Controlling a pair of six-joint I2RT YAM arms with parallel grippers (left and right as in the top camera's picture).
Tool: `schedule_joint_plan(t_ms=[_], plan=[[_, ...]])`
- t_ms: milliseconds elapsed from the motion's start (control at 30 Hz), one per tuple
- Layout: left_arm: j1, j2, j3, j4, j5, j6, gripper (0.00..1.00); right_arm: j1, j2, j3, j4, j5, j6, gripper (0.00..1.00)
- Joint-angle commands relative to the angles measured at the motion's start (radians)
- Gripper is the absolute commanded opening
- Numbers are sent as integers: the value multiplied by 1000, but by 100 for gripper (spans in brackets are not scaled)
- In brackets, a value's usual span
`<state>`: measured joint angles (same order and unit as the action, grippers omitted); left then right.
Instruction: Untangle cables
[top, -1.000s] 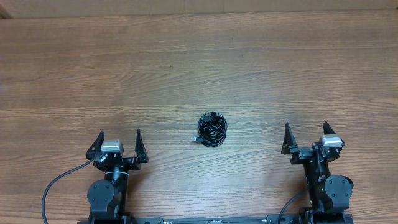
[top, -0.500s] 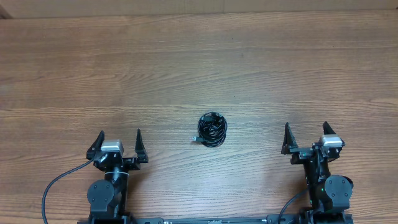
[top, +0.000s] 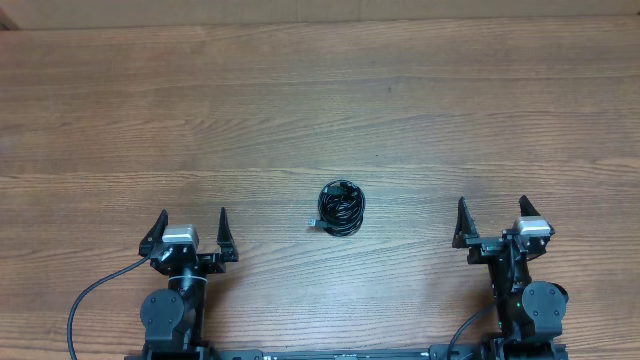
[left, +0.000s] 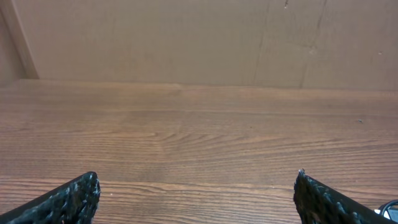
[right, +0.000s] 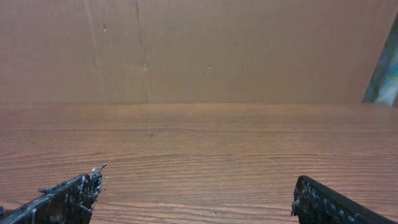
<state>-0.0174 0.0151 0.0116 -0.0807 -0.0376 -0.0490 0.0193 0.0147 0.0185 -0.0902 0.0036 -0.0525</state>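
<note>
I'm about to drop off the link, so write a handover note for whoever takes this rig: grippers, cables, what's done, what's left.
Left gripper: open, empty, raised near the table's front edge.
Right gripper: open, empty, parked the same way.
Cables: one tight coiled bundle on the table, between the arms, touched by neither; a plug pokes out on the left arm's side.
Done: nothing visible.
Left: the whole untangling.

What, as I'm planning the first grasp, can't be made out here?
Cables, overhead: too small and tightly wound to count cords or trace crossings.
Right wrist view: cables outside the frame.
Left pincer and right pincer, wrist views: only fingertips show; the bottom edge cuts off the rest.
</note>
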Motion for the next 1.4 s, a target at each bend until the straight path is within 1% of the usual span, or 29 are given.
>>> schedule_joint_plan(t_ms=[0, 1267, 1367], plan=[[3, -10, -7, 4, 13, 12, 100, -4, -12, -11, 7, -6, -1, 100], [3, -10, -7, 4, 13, 12, 100, -4, -12, -11, 7, -6, -1, 100], [3, -10, -7, 24, 6, 10, 100, -4, -12, -11, 7, -6, -1, 100]])
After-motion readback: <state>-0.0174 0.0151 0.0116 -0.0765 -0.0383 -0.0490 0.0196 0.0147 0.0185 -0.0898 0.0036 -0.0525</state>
